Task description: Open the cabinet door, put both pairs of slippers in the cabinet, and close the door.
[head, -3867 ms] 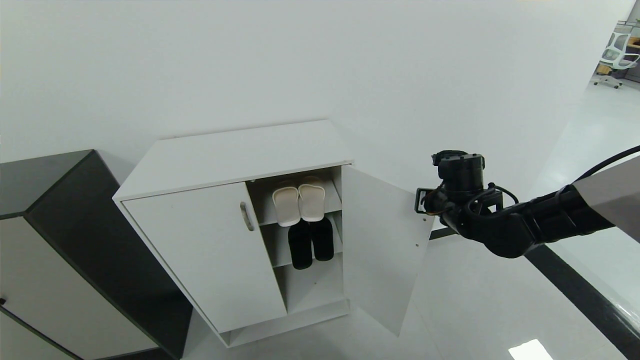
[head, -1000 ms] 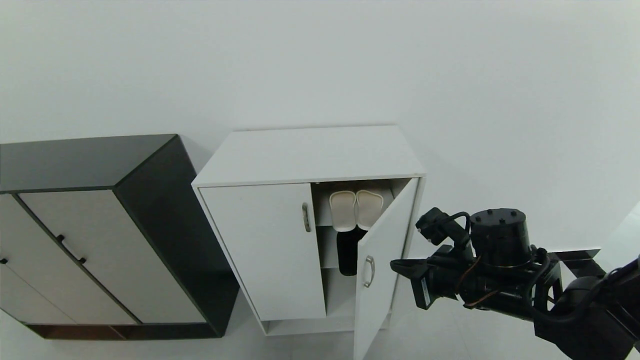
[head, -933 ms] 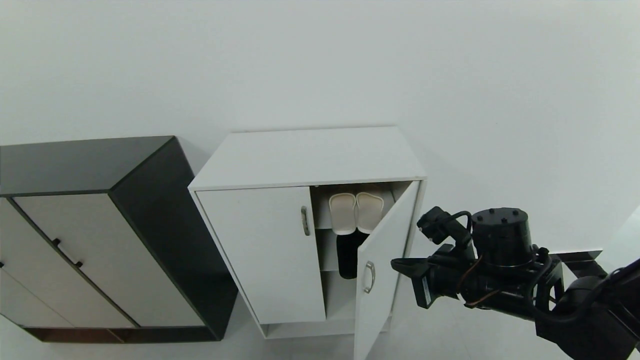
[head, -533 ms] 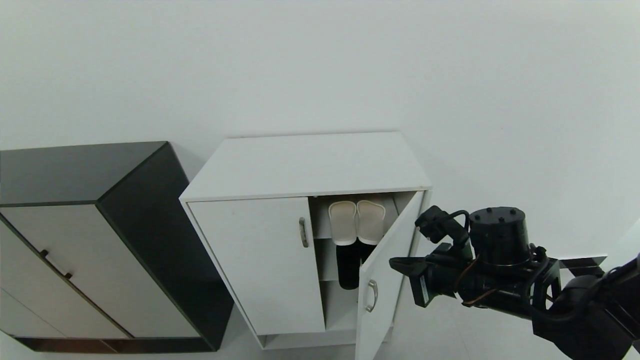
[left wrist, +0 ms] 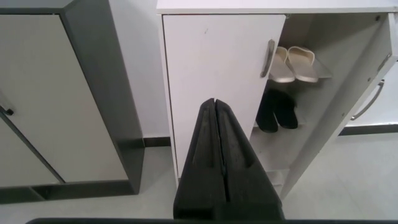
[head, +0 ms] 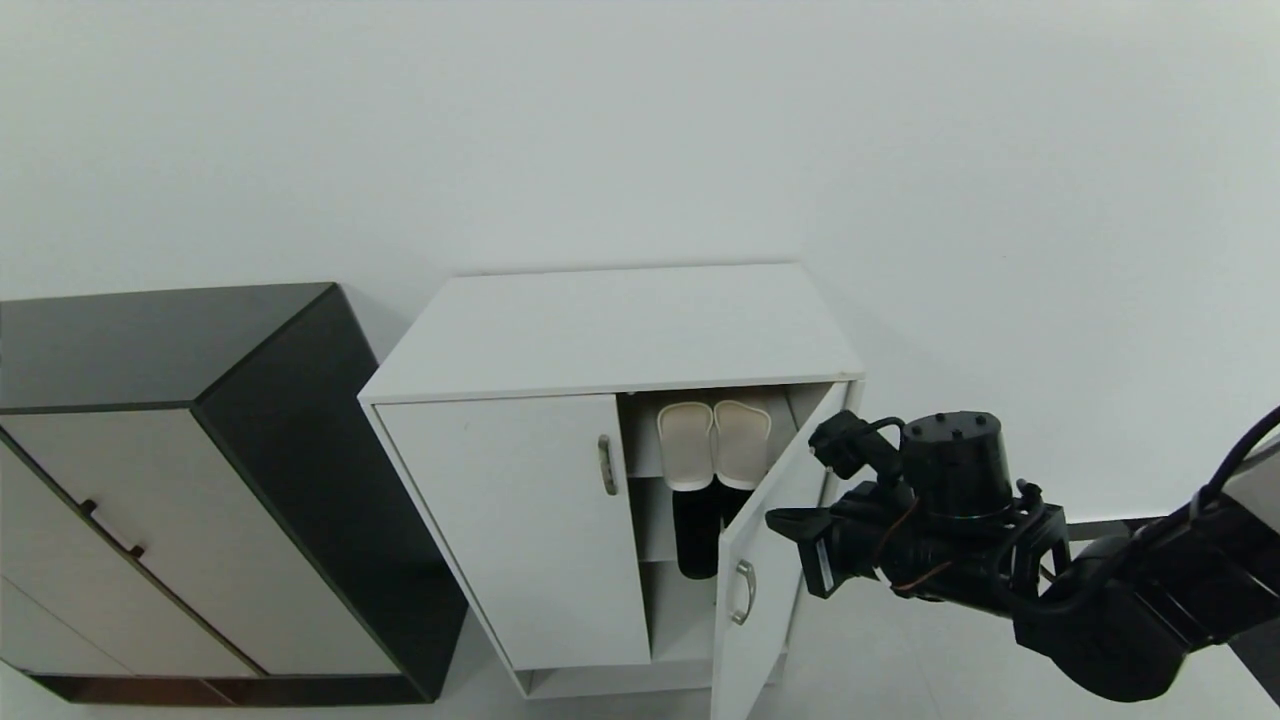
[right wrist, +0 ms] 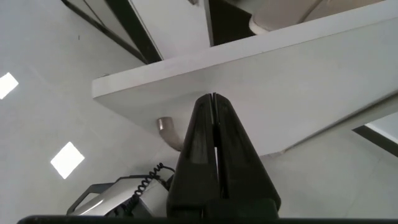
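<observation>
Hanging half-open: cabinet door (head: 760, 640)
Right end effector (right wrist: 214, 102): fingers together, empty, at door
Left end effector (left wrist: 215, 109): fingers together, empty

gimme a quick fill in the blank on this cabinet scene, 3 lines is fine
1. In the cabinet, the white slippers lie ___ the black slippers.
2. The door that stands ajar is the ___ one.
3. The right hand, at that door's outer face, is ___.

Missing words: above; right; shut
</observation>
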`<state>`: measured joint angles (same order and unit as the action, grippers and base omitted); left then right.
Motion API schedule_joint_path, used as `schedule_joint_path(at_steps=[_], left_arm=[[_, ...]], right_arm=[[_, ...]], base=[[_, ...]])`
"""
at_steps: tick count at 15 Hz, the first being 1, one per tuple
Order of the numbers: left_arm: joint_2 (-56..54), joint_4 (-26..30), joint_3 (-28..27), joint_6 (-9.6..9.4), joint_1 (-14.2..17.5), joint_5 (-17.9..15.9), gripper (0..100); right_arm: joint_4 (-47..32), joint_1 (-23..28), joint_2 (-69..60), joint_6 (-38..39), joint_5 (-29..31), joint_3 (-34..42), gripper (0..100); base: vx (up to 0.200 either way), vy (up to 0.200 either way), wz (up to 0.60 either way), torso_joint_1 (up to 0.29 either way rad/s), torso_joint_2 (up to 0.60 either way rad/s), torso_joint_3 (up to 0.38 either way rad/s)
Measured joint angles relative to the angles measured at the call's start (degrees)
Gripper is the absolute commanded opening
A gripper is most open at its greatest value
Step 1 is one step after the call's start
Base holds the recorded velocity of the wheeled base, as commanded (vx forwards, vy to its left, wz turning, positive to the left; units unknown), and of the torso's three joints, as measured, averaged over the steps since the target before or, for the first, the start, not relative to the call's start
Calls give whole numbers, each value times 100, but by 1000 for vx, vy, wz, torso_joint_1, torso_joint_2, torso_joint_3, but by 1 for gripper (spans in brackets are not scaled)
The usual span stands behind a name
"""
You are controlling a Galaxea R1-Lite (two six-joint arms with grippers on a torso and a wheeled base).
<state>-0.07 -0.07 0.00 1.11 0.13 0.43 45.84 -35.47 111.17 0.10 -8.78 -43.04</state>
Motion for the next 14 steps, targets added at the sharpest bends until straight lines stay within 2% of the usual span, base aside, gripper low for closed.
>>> schedule_joint_path(at_steps=[8, 14], left_arm=[[0, 0, 0, -2, 0, -10, 0], [0, 0, 0, -2, 0, -10, 0]], right_arm=[[-10, 179, 608, 17, 0, -806, 0], [-493, 321, 879, 17, 2, -1503, 0]], base=[[0, 0, 0, 0, 0, 0], [0, 0, 0, 0, 0, 0]])
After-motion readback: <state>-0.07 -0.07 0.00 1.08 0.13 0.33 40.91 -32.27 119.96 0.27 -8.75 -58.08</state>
